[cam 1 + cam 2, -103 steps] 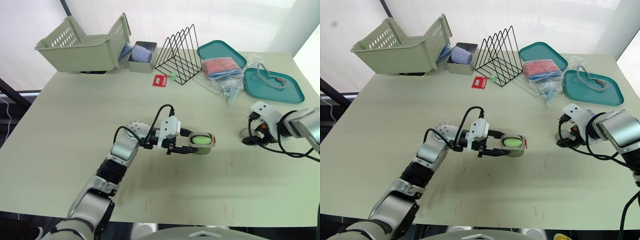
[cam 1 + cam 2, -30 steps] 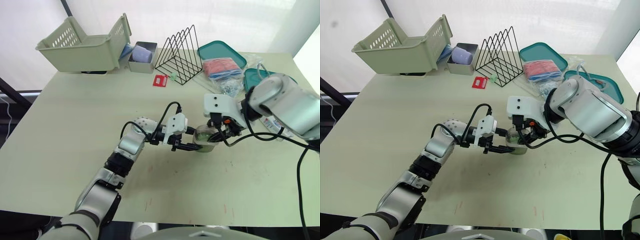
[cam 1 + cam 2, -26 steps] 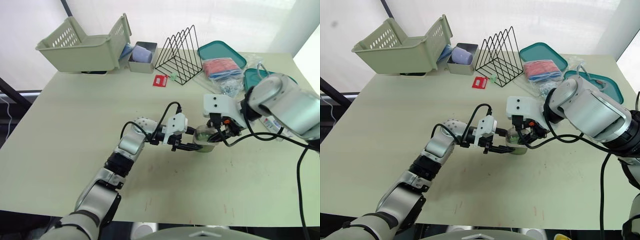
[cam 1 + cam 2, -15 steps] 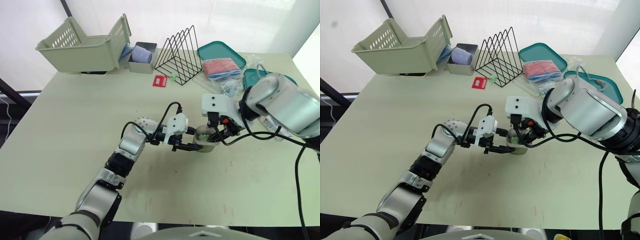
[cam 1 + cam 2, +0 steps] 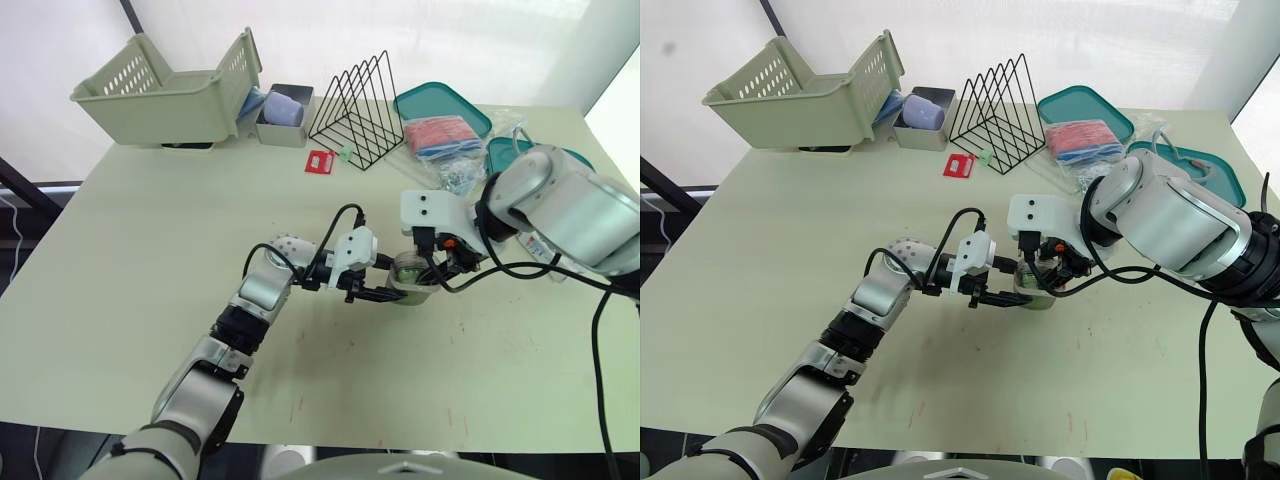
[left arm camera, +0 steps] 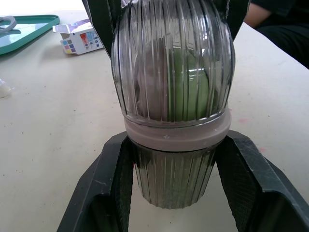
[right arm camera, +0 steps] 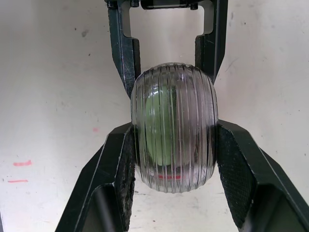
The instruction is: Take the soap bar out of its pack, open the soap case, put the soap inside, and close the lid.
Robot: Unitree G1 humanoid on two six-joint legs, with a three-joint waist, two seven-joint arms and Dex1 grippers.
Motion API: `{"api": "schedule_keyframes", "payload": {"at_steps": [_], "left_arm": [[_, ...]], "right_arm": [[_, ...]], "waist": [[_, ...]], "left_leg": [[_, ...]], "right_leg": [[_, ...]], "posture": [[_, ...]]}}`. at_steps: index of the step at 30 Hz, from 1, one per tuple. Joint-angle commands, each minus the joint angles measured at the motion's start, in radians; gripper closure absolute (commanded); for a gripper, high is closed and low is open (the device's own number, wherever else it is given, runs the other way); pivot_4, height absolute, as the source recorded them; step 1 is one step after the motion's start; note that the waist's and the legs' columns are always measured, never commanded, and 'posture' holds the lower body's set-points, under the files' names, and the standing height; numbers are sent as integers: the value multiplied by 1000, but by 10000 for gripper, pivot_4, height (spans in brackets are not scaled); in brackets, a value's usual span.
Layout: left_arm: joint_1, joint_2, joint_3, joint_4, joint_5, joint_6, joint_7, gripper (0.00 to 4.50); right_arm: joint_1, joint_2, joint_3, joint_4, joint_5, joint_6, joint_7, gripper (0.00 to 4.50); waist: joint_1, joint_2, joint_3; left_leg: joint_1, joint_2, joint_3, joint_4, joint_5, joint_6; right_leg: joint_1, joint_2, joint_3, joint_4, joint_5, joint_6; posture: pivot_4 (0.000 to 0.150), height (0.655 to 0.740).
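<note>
The soap case (image 5: 410, 272) is held in the air above mid-table, a ribbed clear lid over a grey-rimmed base, with the green soap (image 6: 188, 87) visible inside. My left gripper (image 6: 176, 145) is shut on the base from the left. My right gripper (image 7: 174, 130) is shut on the lid (image 7: 174, 140) from the right, its fingers (image 6: 104, 19) flanking the dome. In the right wrist view the left gripper's fingers (image 7: 123, 48) reach in from the opposite side. The lid sits on the rim. A small printed soap box (image 6: 79, 37) lies on the table behind the case.
Along the far edge stand a green basket (image 5: 160, 90), a grey box with a purple cup (image 5: 283, 110), a black wire rack (image 5: 355, 100), two teal trays (image 5: 440, 105) and a plastic bag with red cloth (image 5: 440, 135). A red card (image 5: 320, 160) lies near the rack.
The right gripper came over from the table's right side to the case. The soap lay uncovered in the base before; the clear lid now covers it. Over the last second both grippers barely shift.
</note>
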Motion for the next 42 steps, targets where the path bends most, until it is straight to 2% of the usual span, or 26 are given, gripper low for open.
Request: {"api": "schedule_keyframes", "payload": {"at_steps": [1,7,9,10,11,12,13,28,42], "left_arm": [[-3,-2,14,-13,-12,-4,7,24817],[0,-1,14,-15,-11,-3,8,24817],[1,0,14,-16,-11,-2,8,24817],[1,0,14,-17,-12,-2,8,24817],[2,0,14,-17,-12,-1,7,24817],[2,1,13,-18,-13,-1,7,24817],[2,1,13,-18,-13,-1,7,24817],[8,-2,11,-27,-17,4,8,24817],[4,0,12,-25,-16,6,6,24817]], "right_arm": [[5,-8,42,-17,-2,2,-2,26972],[7,-6,36,-19,1,-3,-3,26972],[9,0,27,-15,0,-6,-9,16360],[9,0,26,-14,-3,-11,-12,13179],[9,0,26,-14,-4,-15,-15,7689],[9,1,25,-11,-8,-19,-20,3826],[9,0,26,-10,-11,-24,-24,3087],[26,-26,3,-7,-2,-34,-35,3087],[100,-126,-40,-17,-2,-51,-33,3087]], "waist": [[0,0,0],[0,0,0],[0,0,0],[1,0,0],[1,0,0],[1,1,0],[1,1,0],[1,1,0],[2,1,0]], "left_leg": [[0,0,0,0,0,0],[0,0,0,0,0,0],[0,0,0,0,0,0],[0,0,0,0,0,0],[0,0,0,0,0,0],[-1,0,0,0,0,0],[-1,0,0,1,0,0],[-1,0,0,1,0,0],[-1,0,0,1,0,0]], "right_leg": [[0,0,0,0,0,0],[0,0,0,0,0,0],[0,0,0,0,0,0],[0,0,0,0,0,0],[0,0,0,0,0,0],[0,0,0,0,0,0],[-1,0,0,0,0,0],[-1,0,0,0,0,0],[-1,0,0,0,0,0]], "posture": [[1500,7400],[1500,7400],[1500,7400],[1500,7400],[1500,7400],[1500,7400],[1500,7400],[1500,7400],[1500,7400]]}}
